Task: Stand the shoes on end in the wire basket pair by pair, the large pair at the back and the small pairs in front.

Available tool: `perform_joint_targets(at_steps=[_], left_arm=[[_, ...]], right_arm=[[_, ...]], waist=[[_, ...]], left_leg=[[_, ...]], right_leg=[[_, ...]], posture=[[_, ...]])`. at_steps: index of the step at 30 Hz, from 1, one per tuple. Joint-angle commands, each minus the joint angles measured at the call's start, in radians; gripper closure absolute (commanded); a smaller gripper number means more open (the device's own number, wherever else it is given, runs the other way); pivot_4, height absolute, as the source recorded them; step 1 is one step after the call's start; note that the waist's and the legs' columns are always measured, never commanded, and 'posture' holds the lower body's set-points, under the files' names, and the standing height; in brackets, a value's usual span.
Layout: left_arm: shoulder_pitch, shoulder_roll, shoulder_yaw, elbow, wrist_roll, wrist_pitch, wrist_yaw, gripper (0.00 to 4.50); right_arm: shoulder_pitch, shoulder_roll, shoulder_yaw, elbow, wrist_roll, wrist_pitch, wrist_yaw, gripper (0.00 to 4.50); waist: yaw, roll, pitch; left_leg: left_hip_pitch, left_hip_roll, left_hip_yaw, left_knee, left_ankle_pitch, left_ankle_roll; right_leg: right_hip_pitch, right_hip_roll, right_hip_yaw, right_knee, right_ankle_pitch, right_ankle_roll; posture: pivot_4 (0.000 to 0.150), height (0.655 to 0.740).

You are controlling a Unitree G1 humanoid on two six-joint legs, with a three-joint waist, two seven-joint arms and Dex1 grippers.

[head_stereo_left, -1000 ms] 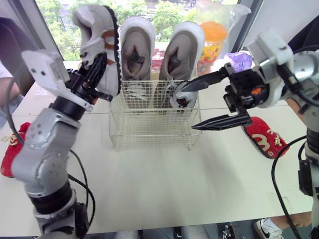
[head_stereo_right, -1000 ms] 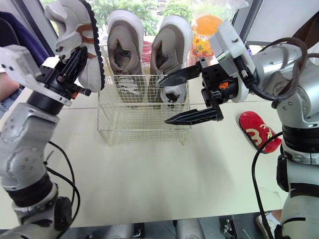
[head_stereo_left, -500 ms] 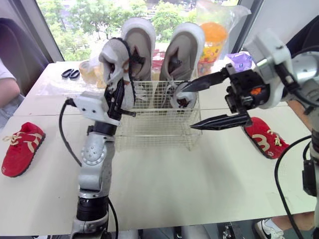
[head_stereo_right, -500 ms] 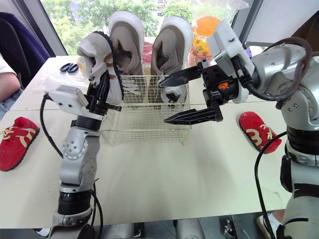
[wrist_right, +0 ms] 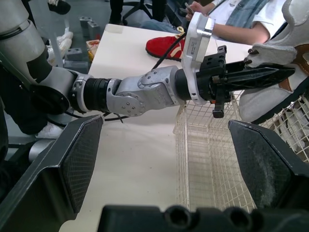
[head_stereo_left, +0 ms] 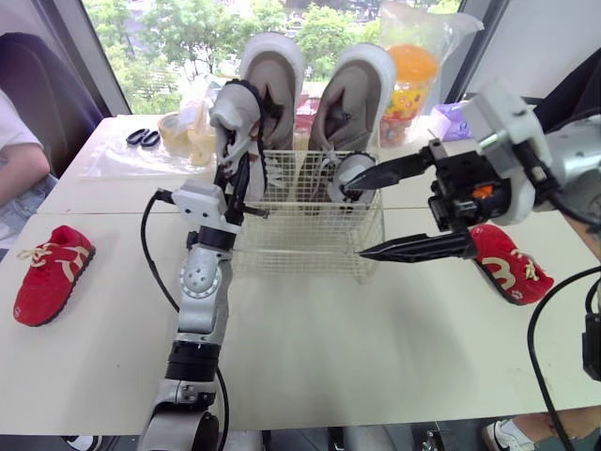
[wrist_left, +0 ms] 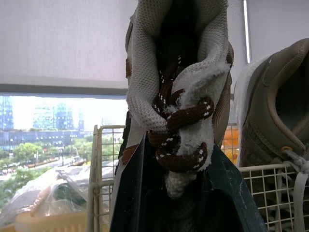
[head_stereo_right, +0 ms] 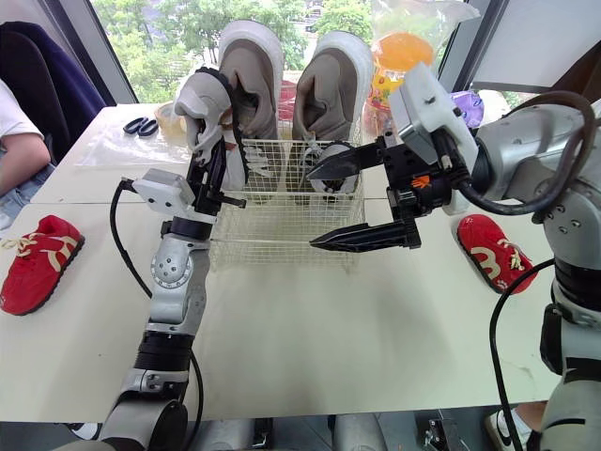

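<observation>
**Operator:** How does my left arm sit?

**Spotter:** Your left arm reaches up and forward, nearly straight. Your left gripper [head_stereo_left: 237,167] is clamped on the grey shoe [head_stereo_left: 235,113] at its brown laces. You hold that shoe upright at 10 o'clock of the wire basket [head_stereo_left: 300,249], just beside the left shoe of the large beige pair [head_stereo_left: 272,80]. Most of it rides above the rim. I cannot tell whether its lower end is inside the wires.

**Operator:** And my right?

**Spotter:** Your right arm comes in from 3 o'clock with the forearm about level. Your right gripper [head_stereo_left: 357,216] is spread wide and holds nothing. Its fingers point across at the basket's right front corner, one above the rim and one nearer you, also held high.

**Operator:** The table and the room?

**Spotter:** The large beige pair stands on end along the basket's 12 o'clock side. On the cream table [head_stereo_left: 376,348], one red shoe [head_stereo_left: 52,272] lies at 9 o'clock near the edge. The second red shoe [head_stereo_left: 507,272] lies at 3 o'clock, just behind your right gripper. Scissors [head_stereo_left: 143,138] rest at 11 o'clock, and a bag of orange goods [head_stereo_left: 413,66] stands at 1 o'clock. Behind them is a window [head_stereo_left: 178,28] with green trees. A person's arm [head_stereo_left: 19,164] shows at the far 9 o'clock.
</observation>
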Motion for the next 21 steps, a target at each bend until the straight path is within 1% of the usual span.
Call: perform_joint_targets(at_steps=[1, 4, 7, 9, 10, 15, 16, 21], left_arm=[[0.091, -0.010, -0.033, -0.077, -0.027, 0.053, -0.017, 4.39], [0.167, -0.006, -0.049, -0.142, -0.030, 0.086, -0.023, 4.39], [0.199, -0.002, -0.054, -0.181, -0.036, 0.113, -0.027, 4.39], [0.211, 0.003, -0.057, -0.199, -0.038, 0.126, -0.036, 3.38], [0.215, 0.004, -0.057, -0.204, -0.039, 0.132, -0.038, 2.98], [0.224, 0.004, -0.051, -0.218, -0.056, 0.172, -0.037, 0.44], [0.227, 0.006, -0.051, -0.223, -0.057, 0.177, -0.038, 0.10], [0.273, 0.037, -0.047, -0.290, -0.065, 0.209, -0.054, 0.10]], right_arm=[[0.017, -0.037, -0.060, -0.001, -0.004, -0.005, -0.028, 0.00], [0.028, -0.046, -0.067, 0.033, -0.054, -0.029, -0.075, 0.00], [0.045, -0.053, -0.065, 0.042, -0.083, -0.044, -0.092, 0.00], [0.058, -0.054, -0.071, 0.042, -0.087, -0.046, -0.101, 0.00], [0.061, -0.052, -0.073, 0.043, -0.090, -0.047, -0.108, 0.00], [0.071, -0.046, -0.077, 0.038, -0.090, -0.048, -0.123, 0.00], [0.072, -0.045, -0.077, 0.036, -0.088, -0.048, -0.125, 0.00], [0.077, -0.045, -0.079, 0.034, -0.085, -0.050, -0.128, 0.00]], waist=[[-0.002, 0.000, 0.000], [-0.008, 0.001, -0.001], [-0.010, 0.002, -0.001], [-0.010, 0.002, -0.001], [-0.010, 0.002, -0.001], [-0.010, 0.003, -0.002], [-0.010, 0.003, -0.002], [-0.014, 0.003, -0.002]], left_leg=[[0.000, 0.000, 0.000, 0.000, 0.000, 0.000], [0.001, 0.000, 0.000, 0.000, 0.000, 0.000], [0.002, 0.001, 0.001, -0.002, -0.001, 0.001], [0.002, 0.001, 0.001, -0.002, -0.001, 0.002], [0.002, 0.001, 0.001, -0.002, -0.001, 0.002], [0.002, 0.001, 0.001, -0.002, -0.002, 0.003], [0.002, 0.001, 0.001, -0.002, -0.002, 0.003], [0.002, 0.001, 0.001, -0.002, -0.002, 0.003]], right_leg=[[0.000, 0.000, 0.000, 0.000, 0.000, 0.000], [0.000, 0.000, 0.000, 0.000, 0.000, 0.000], [0.000, 0.000, 0.000, 0.000, -0.001, -0.002], [0.000, 0.001, 0.000, 0.000, -0.001, -0.002], [0.000, 0.001, 0.000, 0.000, -0.001, -0.002], [0.000, 0.001, 0.000, 0.000, -0.001, -0.002], [0.000, 0.001, 0.000, 0.000, -0.001, -0.002], [0.000, 0.001, 0.000, 0.000, -0.001, -0.002]], posture=[[0.150, 0.7400], [0.150, 0.7400], [0.150, 0.7400], [0.150, 0.7400], [0.150, 0.7400], [0.150, 0.7400], [0.150, 0.7400], [0.150, 0.7400]])
